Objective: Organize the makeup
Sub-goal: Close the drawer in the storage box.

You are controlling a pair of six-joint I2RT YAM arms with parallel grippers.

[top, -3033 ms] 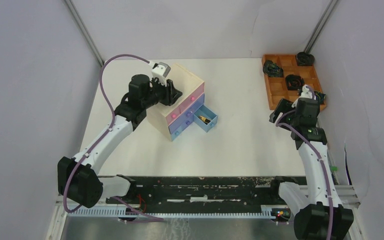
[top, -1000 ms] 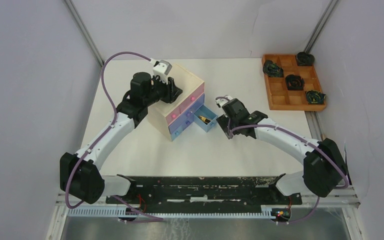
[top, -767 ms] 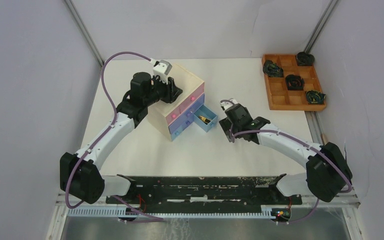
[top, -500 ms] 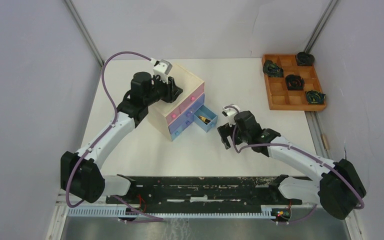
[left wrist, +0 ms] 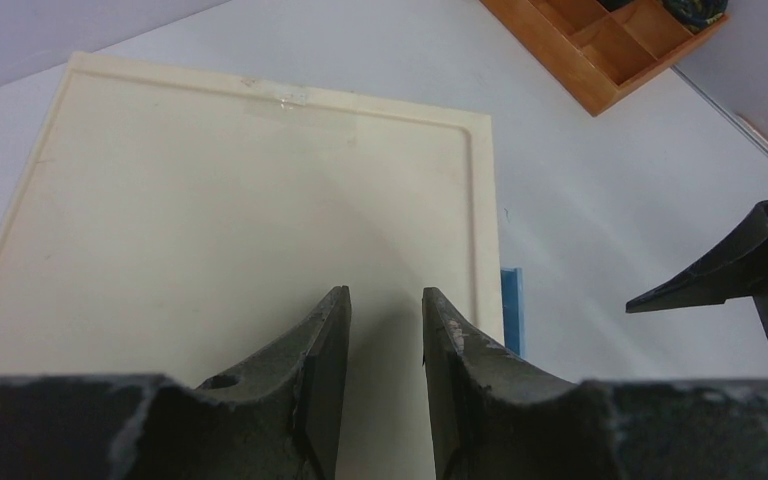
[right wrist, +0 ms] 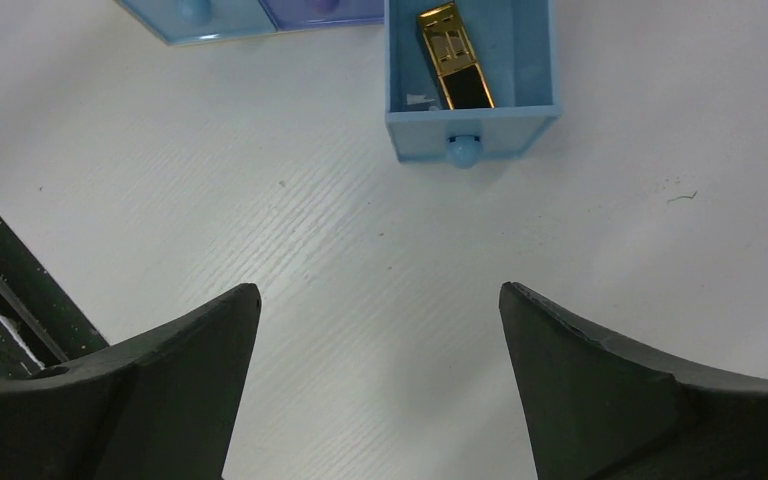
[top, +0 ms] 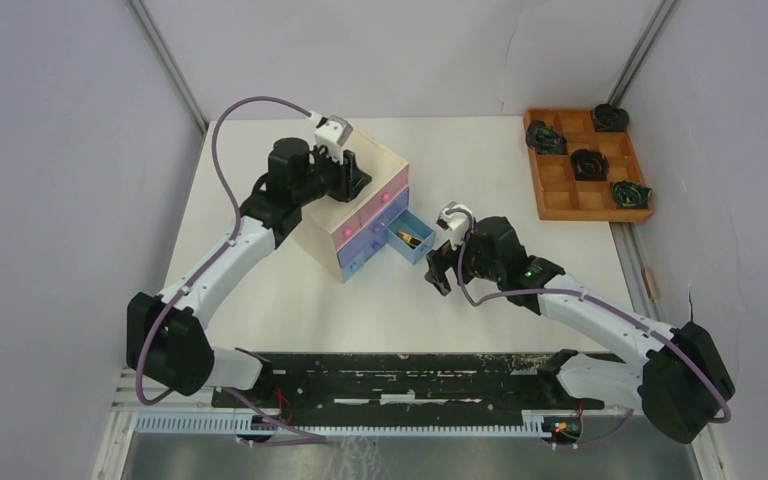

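Observation:
A gold tube (right wrist: 453,55) of makeup lies in the open blue drawer (right wrist: 470,124), pulled out of the pale wooden chest (top: 384,160). The top view shows the tube (top: 412,239) in that drawer (top: 421,247) too. My right gripper (right wrist: 380,292) hovers wide open over the bare table just in front of the drawer's knob, holding nothing. My left gripper (left wrist: 385,296) hangs just over the chest's flat top (left wrist: 240,190), its jaws a narrow gap apart with nothing between them. No other makeup shows.
An orange-brown grid tray (top: 560,190) with dark coiled objects stands at the back right; its corner (left wrist: 610,50) shows from the left wrist. Two shut blue drawers (right wrist: 210,20) sit beside the open one. A black rail (top: 390,370) runs along the near edge.
My right arm has swung from the grid tray to the front of the open drawer, and its jaws have spread wider. The left arm has shifted slightly over the chest.

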